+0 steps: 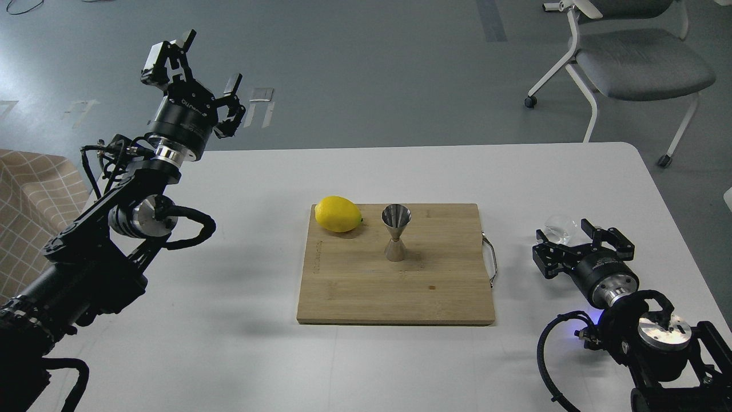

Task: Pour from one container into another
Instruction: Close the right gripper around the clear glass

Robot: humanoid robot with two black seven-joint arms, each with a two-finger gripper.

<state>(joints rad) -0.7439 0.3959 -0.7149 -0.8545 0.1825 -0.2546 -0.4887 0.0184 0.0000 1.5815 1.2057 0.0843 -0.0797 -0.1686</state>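
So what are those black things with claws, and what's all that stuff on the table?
Those are a robot's two arms, and the picture comes from a camera in its head, looking down at a white table. Each arm ends in a two-finger claw called a gripper. The left gripper is up in the air, open and holding nothing. The right gripper is low by the table, open, with its fingers reaching around a little glass cup, but not squeezing it as far as I can see. In the middle lies a wooden board. On it sit a yellow lemon and a shiny steel jigger, standing upright.
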